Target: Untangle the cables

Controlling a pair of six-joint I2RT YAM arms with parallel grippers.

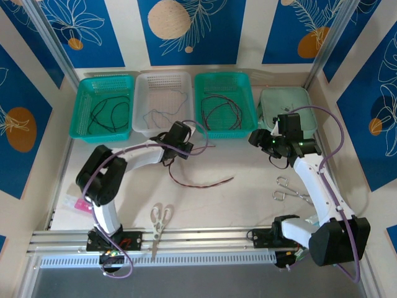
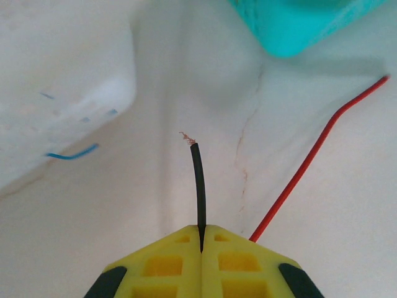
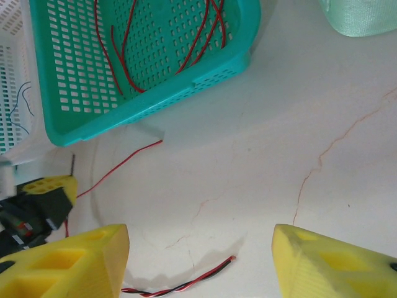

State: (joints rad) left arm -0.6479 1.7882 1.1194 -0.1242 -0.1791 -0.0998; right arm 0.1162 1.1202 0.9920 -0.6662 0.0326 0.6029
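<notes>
In the left wrist view the black cable (image 2: 199, 186) disappears between the clamped fingers of the left gripper (image 2: 201, 231), so its lower run is hidden. The red cable (image 2: 310, 161) slips behind one finger and ends just short of the right edge. The white basket (image 2: 62, 81) and teal basket (image 2: 298, 25) are blurred and cut by the frame. A blue cable (image 2: 71, 153) shows dimly through the white wall.

In the right wrist view both fingers of the right gripper (image 3: 200, 236) are cut by the bottom edge. A twisted cable (image 3: 186, 282) passes behind one of them, and a green container (image 3: 363, 15) is cropped at the top.

From above, a pink thing (image 1: 82, 205) lies half hidden behind the left arm (image 1: 105, 180), too small to identify.
</notes>
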